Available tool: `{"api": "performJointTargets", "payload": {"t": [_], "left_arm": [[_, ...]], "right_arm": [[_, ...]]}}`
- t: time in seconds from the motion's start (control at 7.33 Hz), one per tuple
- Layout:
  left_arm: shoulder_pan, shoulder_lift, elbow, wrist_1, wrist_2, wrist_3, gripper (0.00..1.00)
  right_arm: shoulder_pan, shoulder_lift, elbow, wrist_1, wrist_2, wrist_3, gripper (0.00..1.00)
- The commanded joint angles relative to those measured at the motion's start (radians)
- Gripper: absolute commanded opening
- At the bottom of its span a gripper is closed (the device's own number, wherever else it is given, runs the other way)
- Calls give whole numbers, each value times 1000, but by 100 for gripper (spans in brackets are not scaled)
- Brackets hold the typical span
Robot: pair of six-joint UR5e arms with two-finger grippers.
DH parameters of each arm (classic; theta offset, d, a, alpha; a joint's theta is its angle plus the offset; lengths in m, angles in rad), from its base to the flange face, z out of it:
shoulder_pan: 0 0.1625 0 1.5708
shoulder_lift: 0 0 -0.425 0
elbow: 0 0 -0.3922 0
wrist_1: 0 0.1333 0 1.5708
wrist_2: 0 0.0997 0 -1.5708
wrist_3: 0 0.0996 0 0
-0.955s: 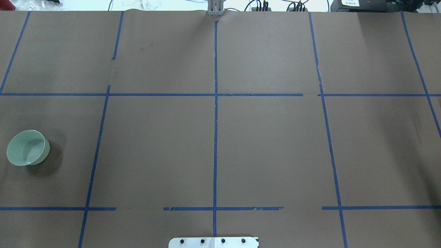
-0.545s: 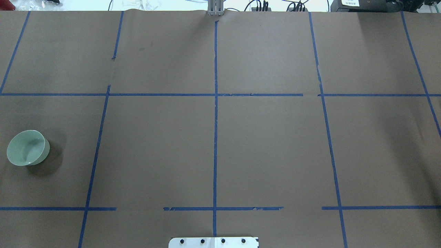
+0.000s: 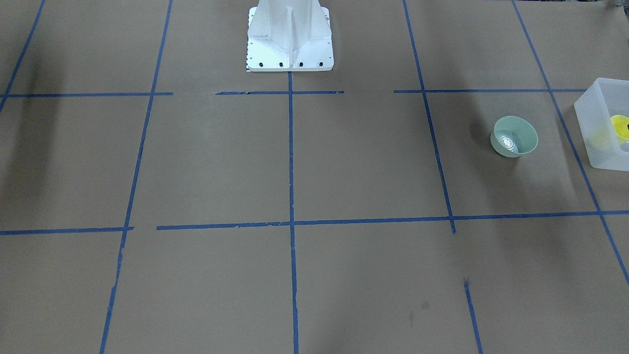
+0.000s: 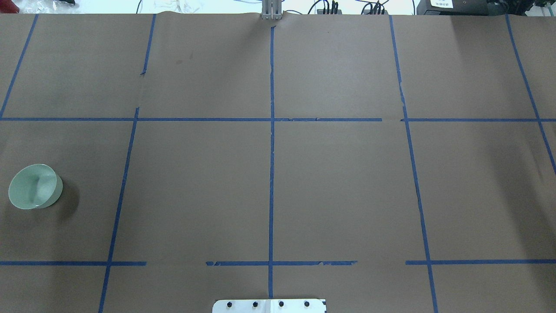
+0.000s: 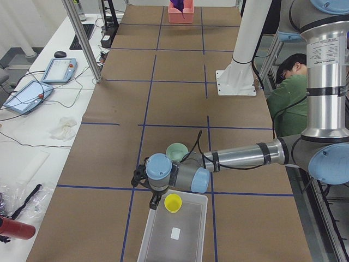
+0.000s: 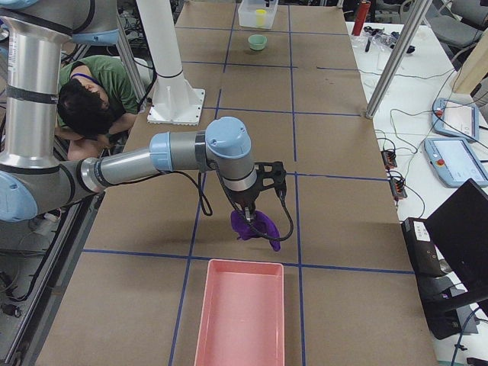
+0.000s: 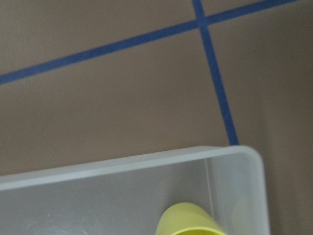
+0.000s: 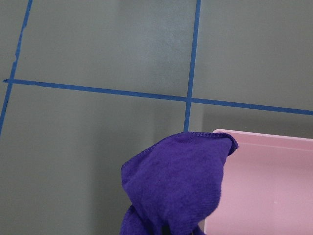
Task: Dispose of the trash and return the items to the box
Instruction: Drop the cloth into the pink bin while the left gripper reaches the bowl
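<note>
The pale green bowl (image 4: pixel 34 187) stands upright on the brown table near my left end, also in the front view (image 3: pixel 514 136). The frosted box (image 3: pixel 597 105) stands just beyond it. My left gripper (image 5: pixel 156 203) is at the box's near end, open above the yellow cup (image 5: pixel 173 203), which sits inside the rim (image 7: pixel 122 166) and shows low in the left wrist view (image 7: pixel 188 220). My right gripper (image 6: pixel 248 217) is shut on a purple cloth (image 8: pixel 176 186) that hangs just short of the pink tray (image 8: pixel 264 186). Neither gripper's fingers show in the wrist views.
The white robot base (image 3: pixel 290 39) stands at the table's middle near edge. A person (image 6: pixel 84 99) sits behind the robot. Tablets and cables (image 5: pixel 32 90) lie on the side bench. Blue tape lines grid the brown paper.
The shadow beside the bowl has shrunk a little. Nothing else in the overhead view has moved.
</note>
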Motion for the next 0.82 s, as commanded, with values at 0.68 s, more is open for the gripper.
{"api": "performJointTargets", "payload": {"t": [0.68], "left_arm": [[81, 109, -198, -374, 55, -439, 100]], "right_arm": [[148, 136, -346, 14, -156, -403, 0]]}}
